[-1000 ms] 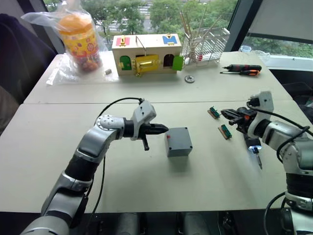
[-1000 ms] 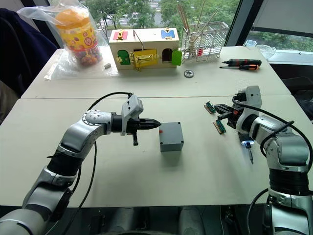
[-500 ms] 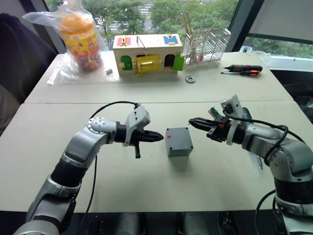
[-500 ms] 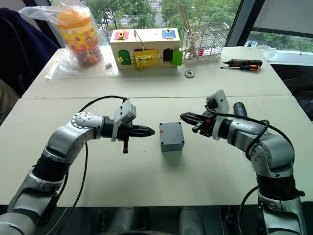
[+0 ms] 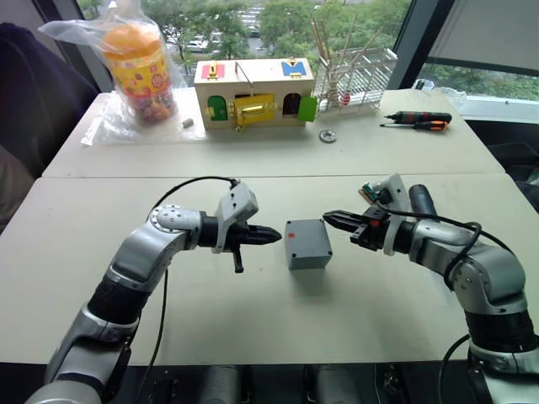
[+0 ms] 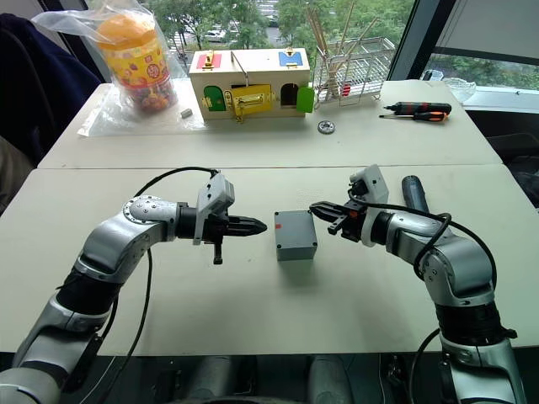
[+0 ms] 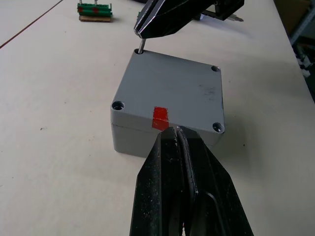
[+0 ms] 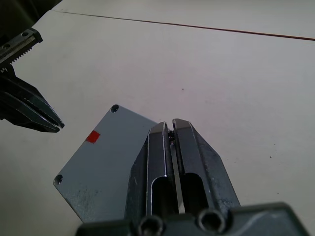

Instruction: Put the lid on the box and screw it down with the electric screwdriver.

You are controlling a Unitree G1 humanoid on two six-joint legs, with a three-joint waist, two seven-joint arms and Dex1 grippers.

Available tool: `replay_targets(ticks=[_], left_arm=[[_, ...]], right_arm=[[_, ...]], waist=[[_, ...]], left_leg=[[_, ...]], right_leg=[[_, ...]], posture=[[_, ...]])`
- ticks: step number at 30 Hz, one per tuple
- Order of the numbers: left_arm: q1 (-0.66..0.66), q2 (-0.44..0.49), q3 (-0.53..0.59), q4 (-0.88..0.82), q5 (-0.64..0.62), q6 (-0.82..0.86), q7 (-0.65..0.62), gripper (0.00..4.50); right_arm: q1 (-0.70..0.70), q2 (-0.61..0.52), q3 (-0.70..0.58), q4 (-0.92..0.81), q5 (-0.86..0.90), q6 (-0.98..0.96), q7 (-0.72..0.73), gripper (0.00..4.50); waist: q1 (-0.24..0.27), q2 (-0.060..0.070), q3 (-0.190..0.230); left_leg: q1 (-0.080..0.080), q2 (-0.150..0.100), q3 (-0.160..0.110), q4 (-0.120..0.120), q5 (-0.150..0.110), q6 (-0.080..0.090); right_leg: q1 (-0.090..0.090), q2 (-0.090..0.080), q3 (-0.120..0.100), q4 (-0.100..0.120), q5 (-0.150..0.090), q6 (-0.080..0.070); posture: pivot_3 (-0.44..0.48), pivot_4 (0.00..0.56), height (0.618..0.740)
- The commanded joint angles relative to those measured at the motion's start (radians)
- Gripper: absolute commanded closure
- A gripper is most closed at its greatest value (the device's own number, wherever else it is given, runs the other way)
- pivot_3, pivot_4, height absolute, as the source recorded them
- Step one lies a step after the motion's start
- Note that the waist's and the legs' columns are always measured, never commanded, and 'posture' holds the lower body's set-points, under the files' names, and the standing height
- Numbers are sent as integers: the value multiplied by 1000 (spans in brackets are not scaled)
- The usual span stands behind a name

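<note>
At centre table, item by item, from the working tips outward:

1. Right gripper: clenched on a small screw, a thin metal pin hanging from its tips. I see it poised just over one far corner hole of the lid; whether the screw has entered the hole I cannot tell.
2. Left gripper: fingers pressed together, grasping nothing. It points at the near side of the box, level with the red mark, close but apart from it.
3. Lid: already seated flush on the box, four corner holes showing, three plainly empty.
4. Box: upright on the table, between the two grippers.
5. Electric screwdriver: lying on the table just behind my right forearm, unheld.
6. Green connector strip: on the table beyond the box.
7. Far table: wooden latch box, hand screwdrivers, wire rack, bagged snack jar.

Step in hand, as I judge it: starting the first screw, with the lid placement done. Next I need to lower the screw straight into its hole and release it upright, bracing the box with the left if it shifts, then pick up the electric screwdriver.
</note>
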Motion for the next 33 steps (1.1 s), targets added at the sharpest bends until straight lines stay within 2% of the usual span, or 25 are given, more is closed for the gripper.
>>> replay_targets(ticks=[1, 21, 25, 26, 28, 33], left_arm=[[-10, -1, 7, -36, -11, -7, 4, 4500], [-7, -14, 3, -29, -11, -10, 26, 4500], [-6, -15, 3, -29, -10, -11, 28, 4500], [-6, -16, 4, -28, -10, -12, 28, 4500], [-7, -17, 5, -26, -9, -14, 29, 4500], [-35, -37, 32, -33, -41, -4, 30, 4500]], right_arm=[[-3, -4, -2, -3, -6, -25, 10, 4400], [-65, 1, 62, 40, -30, -35, 39, 4400], [-65, -7, 66, 37, -35, -35, 48, 2573], [-66, -8, 62, 36, -37, -35, 46, 1962], [-72, -19, 45, 36, -38, -31, 46, 1034], [-118, -123, -91, 35, 33, 68, 66, 1034]], waist=[[0, 0, 0], [0, 0, 0], [0, 0, 0], [0, 0, 0], [0, 0, 0], [3, 0, 0]], left_leg=[[0, 0, 0, 0, 0, 0], [0, 0, 0, 0, 0, 0], [0, 0, 0, 0, 0, 0], [0, 0, 0, 0, 0, 0], [0, 0, 0, 0, 0, 0], [0, 0, 0, 0, 0, 0]], right_leg=[[0, 0, 0, 0, 0, 0], [0, 0, 0, 0, 0, 0], [0, 0, 0, 0, 0, 0], [0, 0, 0, 0, 0, 0], [0, 0, 0, 0, 0, 0], [0, 0, 0, 0, 0, 0]], posture=[[0, 150, 708], [0, 150, 708], [0, 150, 708], [0, 150, 708], [0, 150, 708], [0, 150, 708]])
